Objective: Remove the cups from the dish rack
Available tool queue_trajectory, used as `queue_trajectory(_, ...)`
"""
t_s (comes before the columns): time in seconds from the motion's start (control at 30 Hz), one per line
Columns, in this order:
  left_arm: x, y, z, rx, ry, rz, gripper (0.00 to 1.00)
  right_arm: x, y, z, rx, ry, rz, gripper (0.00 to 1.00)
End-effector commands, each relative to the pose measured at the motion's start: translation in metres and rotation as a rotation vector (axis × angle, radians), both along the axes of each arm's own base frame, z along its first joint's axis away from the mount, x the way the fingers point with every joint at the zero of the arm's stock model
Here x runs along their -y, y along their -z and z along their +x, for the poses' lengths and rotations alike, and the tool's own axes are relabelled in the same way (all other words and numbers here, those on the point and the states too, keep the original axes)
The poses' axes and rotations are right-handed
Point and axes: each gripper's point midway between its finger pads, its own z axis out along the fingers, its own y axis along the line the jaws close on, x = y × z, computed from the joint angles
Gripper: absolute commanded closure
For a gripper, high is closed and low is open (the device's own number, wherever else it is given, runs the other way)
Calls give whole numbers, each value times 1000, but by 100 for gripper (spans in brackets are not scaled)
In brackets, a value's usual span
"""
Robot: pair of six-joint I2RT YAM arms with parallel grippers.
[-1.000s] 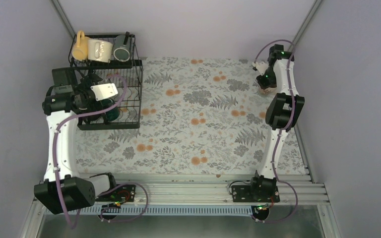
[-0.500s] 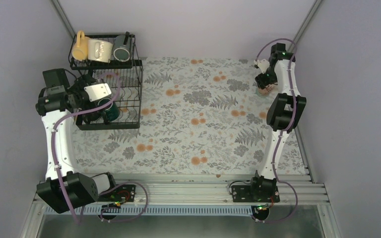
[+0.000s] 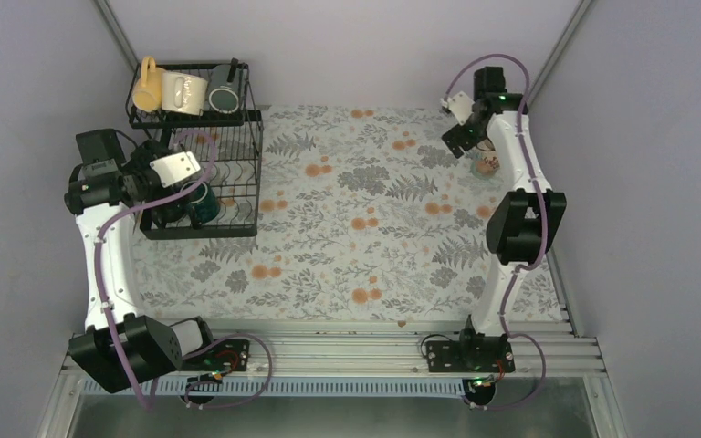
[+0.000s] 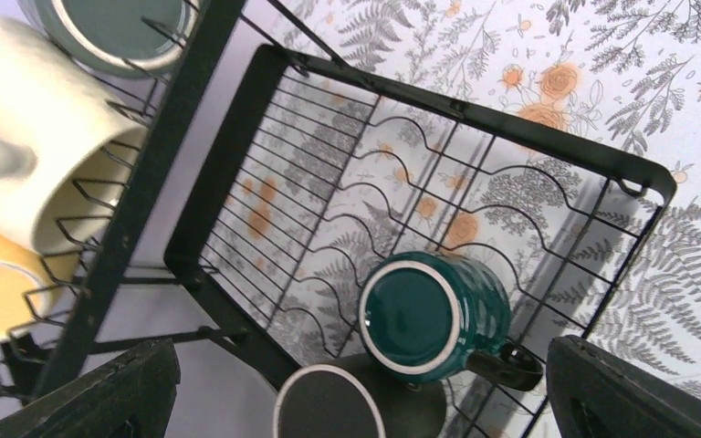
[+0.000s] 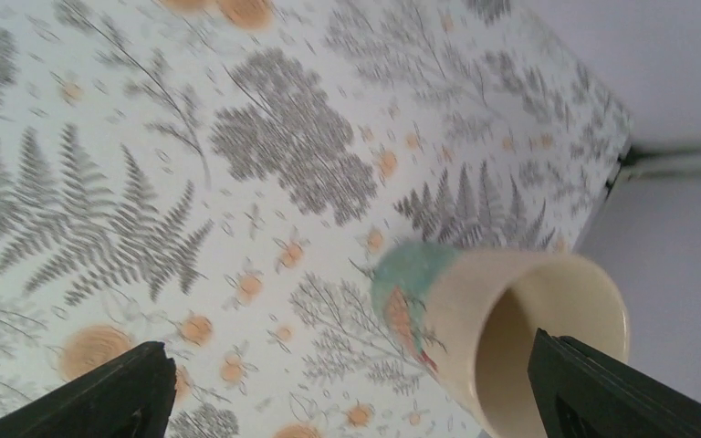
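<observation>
The black wire dish rack (image 3: 246, 173) stands at the far left. Its upper shelf holds three cups on their sides: a yellow one (image 3: 146, 85), a cream one (image 3: 184, 92) and a dark grey one (image 3: 224, 91). In the lower tray lie a dark green cup (image 4: 438, 315) and a black cup (image 4: 347, 406). My left gripper (image 3: 172, 192) hovers open above these two, touching neither. A beige cup with a bird picture (image 5: 475, 319) stands upright on the cloth at the far right (image 3: 486, 165). My right gripper (image 3: 458, 139) is open, raised above and left of it, holding nothing.
A floral cloth (image 3: 365, 210) covers the table. Grey walls close in on both sides and at the back. The beige cup stands close to the cloth's right edge (image 5: 616, 155). Only the rack's low rim lies between the tray and the table's middle.
My right gripper has opened, let go of the beige cup and lifted away toward the back left. My left arm has shifted slightly left over the rack's lower tray.
</observation>
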Motion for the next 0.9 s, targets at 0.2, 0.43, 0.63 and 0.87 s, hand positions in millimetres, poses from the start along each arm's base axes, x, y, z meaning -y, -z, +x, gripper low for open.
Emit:
queue_trajectory(0.2, -7, 31, -16, -65, -199, -114, 0, -105, -52, -27, 121, -204, 28, 0)
queue_trajectory(0.43, -11, 64, -23, -135, -356, -224, 4, -173, -52, -53, 103, -340, 136, 0)
queue_trajectory(0.63, -18, 89, -26, -114, -468, -271, 4, -203, -67, -59, 135, -380, 292, 0)
queue_trajectory(0.87, -37, 138, -20, -196, -632, -317, 4, -214, -70, -71, 117, -422, 371, 0)
